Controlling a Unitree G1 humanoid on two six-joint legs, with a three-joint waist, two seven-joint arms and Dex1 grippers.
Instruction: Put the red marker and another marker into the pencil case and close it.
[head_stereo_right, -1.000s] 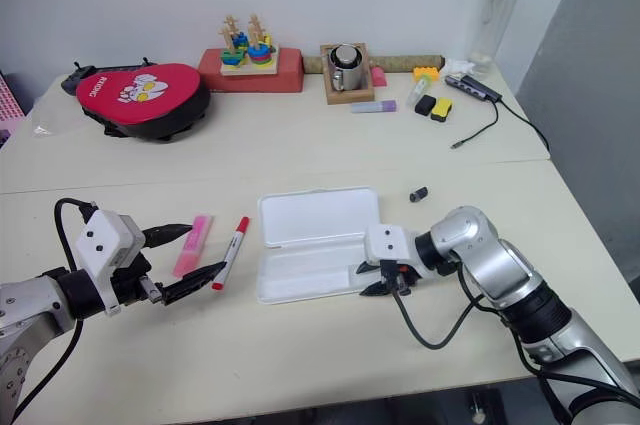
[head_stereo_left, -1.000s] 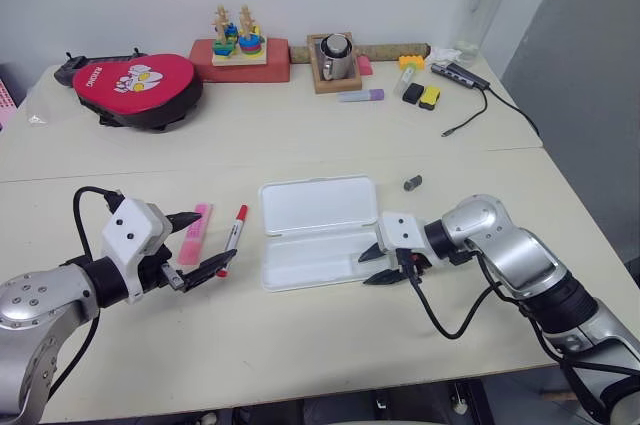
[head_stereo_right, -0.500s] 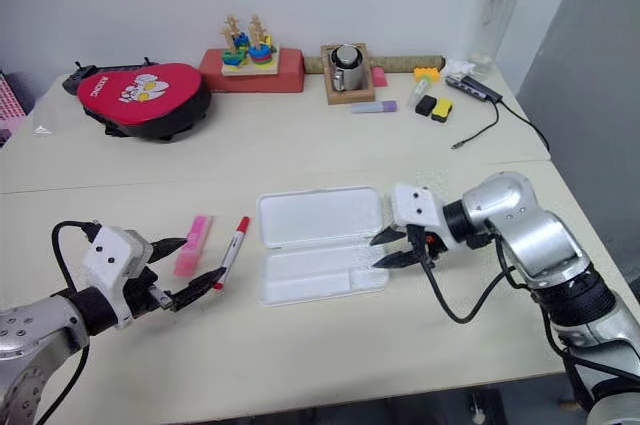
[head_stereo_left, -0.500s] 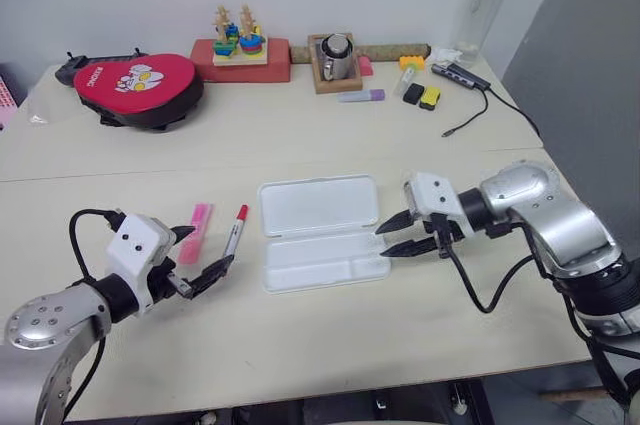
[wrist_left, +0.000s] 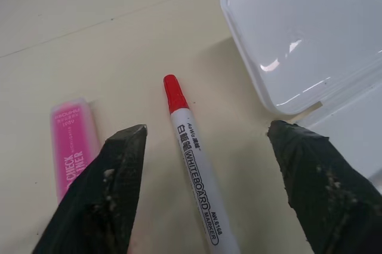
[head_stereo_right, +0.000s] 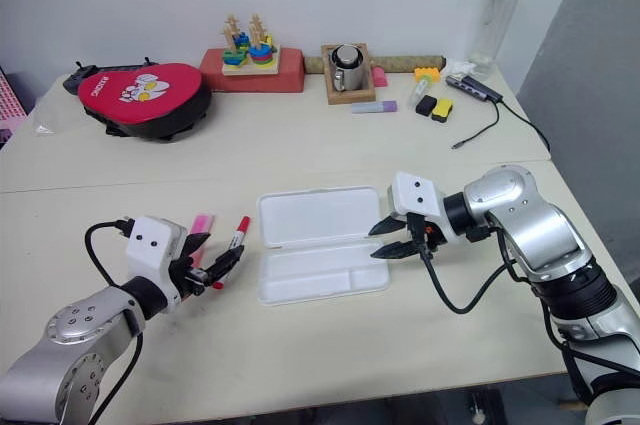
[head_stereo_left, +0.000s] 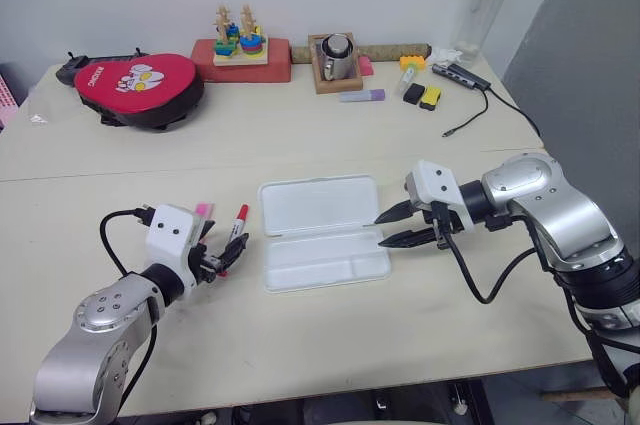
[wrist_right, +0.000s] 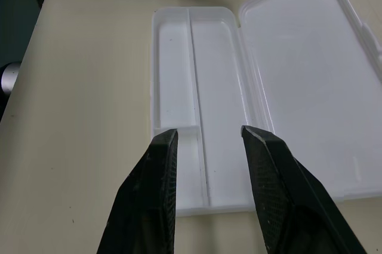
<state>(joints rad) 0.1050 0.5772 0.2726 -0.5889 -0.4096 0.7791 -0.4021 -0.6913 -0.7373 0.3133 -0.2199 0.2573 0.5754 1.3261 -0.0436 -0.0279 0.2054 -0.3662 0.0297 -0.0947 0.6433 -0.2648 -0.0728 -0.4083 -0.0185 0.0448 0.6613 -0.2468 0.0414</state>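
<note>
Nothing packed yet: case (head_stereo_left: 322, 233) open and empty.
Left hand (wrist_left: 209, 164) spread astride the red marker (wrist_left: 194, 152), pink marker (wrist_left: 73, 141) beside, near desk's front-left; right hand (head_stereo_left: 385, 227) spread, empty, over case.

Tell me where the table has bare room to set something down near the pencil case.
Bare tabletop lies in front of the pencil case, toward the near edge, and behind it, before the red pouch. Crowded: left of the case, where the left gripper straddles the red marker beside the pink highlighter.
</note>
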